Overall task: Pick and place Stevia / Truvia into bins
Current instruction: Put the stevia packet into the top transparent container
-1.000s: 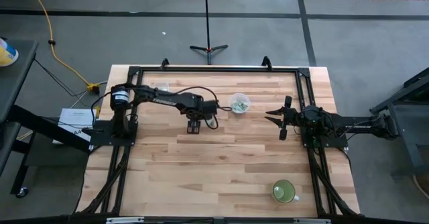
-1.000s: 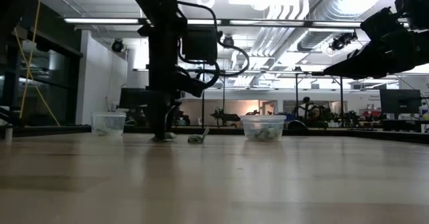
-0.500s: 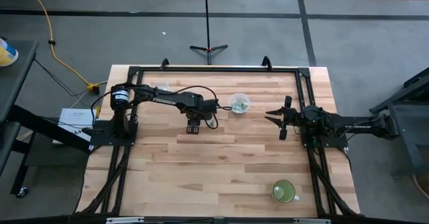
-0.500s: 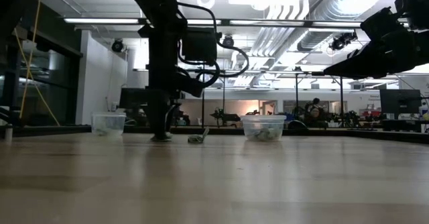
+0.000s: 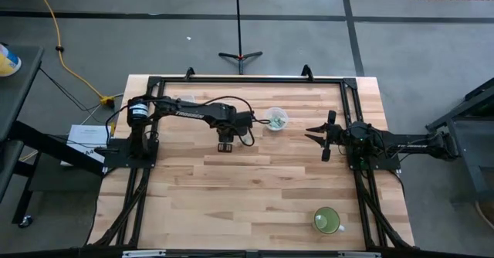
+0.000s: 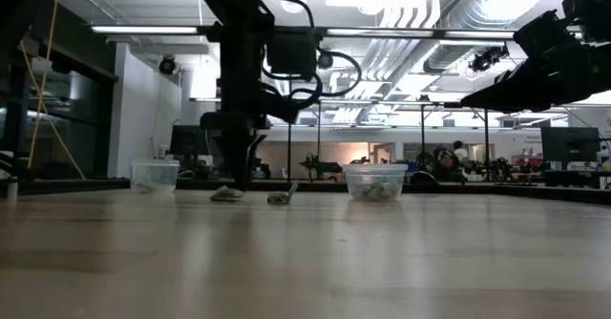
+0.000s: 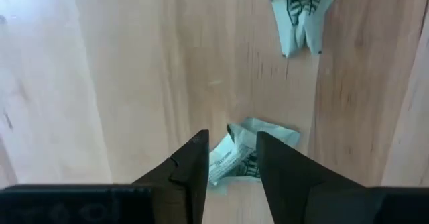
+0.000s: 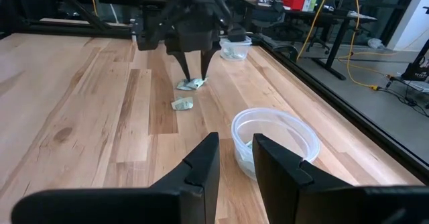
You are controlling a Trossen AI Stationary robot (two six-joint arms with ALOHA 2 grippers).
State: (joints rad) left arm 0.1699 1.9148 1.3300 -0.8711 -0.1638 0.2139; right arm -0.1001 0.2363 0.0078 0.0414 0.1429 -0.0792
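Note:
Two crumpled green-and-white packets lie flat on the wood. One packet (image 7: 253, 149) (image 6: 227, 194) sits right below my left gripper (image 7: 232, 162) (image 5: 225, 143). The fingers point straight down just above it, open by a narrow gap. The second packet (image 7: 300, 15) (image 6: 280, 197) lies a little farther toward the table's right. A clear cup (image 5: 275, 119) (image 6: 374, 181) holds several packets. A second clear cup (image 6: 155, 176) (image 8: 234, 47) stands near the far left. My right gripper (image 8: 235, 158) (image 5: 315, 135) waits open at the table's right side.
A green mug (image 5: 326, 221) stands near the table's near right corner. A black frame rail (image 5: 247, 79) runs along the far edge and down both sides. Bare wood (image 5: 255, 188) fills the middle and near part of the table.
My left gripper has risen off the table and shifted slightly toward the right. The packet it stood on has stayed on the wood and now shows below the fingertips.

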